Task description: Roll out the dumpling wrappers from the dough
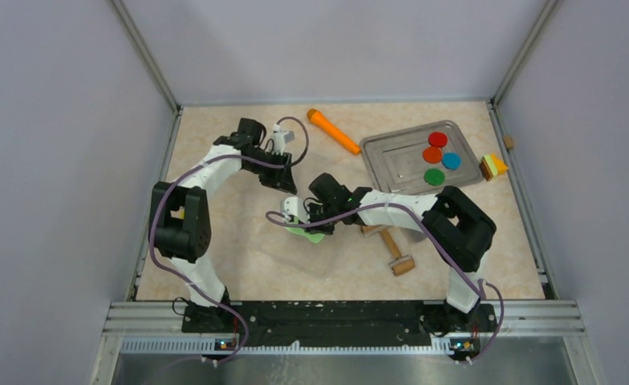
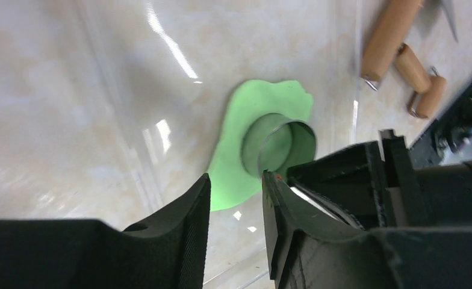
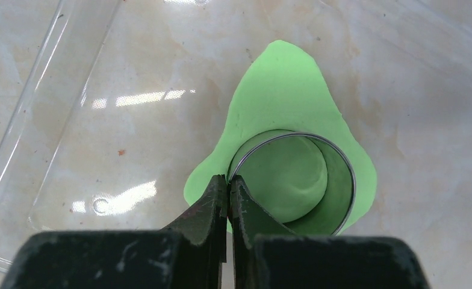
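Note:
The dough (image 3: 285, 84) is a thin, flat, irregular lime-green sheet on the table, also seen in the top view (image 1: 306, 235) and the left wrist view (image 2: 233, 156). A round metal ring cutter (image 3: 353, 180) stands on it, with dough filling its inside. My right gripper (image 3: 228, 179) is shut on the near wall of the ring; in the top view it (image 1: 315, 220) sits over the dough. My left gripper (image 2: 236, 180) is open and empty, hovering just beside the dough and the ring (image 2: 304, 141); in the top view it (image 1: 287, 183) is behind the dough. No separate light-green wrappers show.
A metal tray (image 1: 391, 156) at the back right holds red, orange, blue and dark green discs. An orange roller (image 1: 333, 131) lies left of it. A wooden rolling pin (image 1: 393, 249) lies right of the dough. A clear plastic sheet (image 3: 17, 150) lies under the dough.

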Controlling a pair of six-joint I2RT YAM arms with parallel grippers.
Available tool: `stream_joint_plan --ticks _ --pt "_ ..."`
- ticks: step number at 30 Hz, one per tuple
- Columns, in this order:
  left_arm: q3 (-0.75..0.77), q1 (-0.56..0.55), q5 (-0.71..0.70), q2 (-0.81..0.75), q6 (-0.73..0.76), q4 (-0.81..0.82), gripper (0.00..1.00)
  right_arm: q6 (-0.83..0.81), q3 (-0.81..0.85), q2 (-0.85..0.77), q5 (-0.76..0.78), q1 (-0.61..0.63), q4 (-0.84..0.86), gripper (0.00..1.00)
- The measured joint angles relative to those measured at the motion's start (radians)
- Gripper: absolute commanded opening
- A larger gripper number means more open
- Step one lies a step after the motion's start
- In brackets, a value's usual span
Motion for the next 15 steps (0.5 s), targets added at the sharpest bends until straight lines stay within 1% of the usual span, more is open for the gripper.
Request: stream_joint_plan --ticks 3,6,9,12,15 --pt "-0.01 0.029 -0.09 -0.025 -0.045 0.016 0.43 -0.002 0.0 0.0 0.0 0.0 -0.001 0.0" --pt "-0.032 0.058 -0.2 -0.011 -0.109 0.024 0.44 -0.003 0.002 0.0 -0.001 0.0 -0.005 0.0" --pt "-0.052 0.08 -0.264 0.014 -0.134 0.019 0.44 -0.006 0.006 0.002 -0.002 0.0 -0.011 0.0" --pt "-0.053 0.097 -0.289 0.051 -0.145 0.01 0.41 -0.009 0.006 0.002 -0.003 0.0 -0.011 0.0" --pt "-0.055 0.097 -0.296 0.075 -0.154 0.004 0.31 -0.009 0.006 0.002 -0.003 0.0 -0.012 0.0"
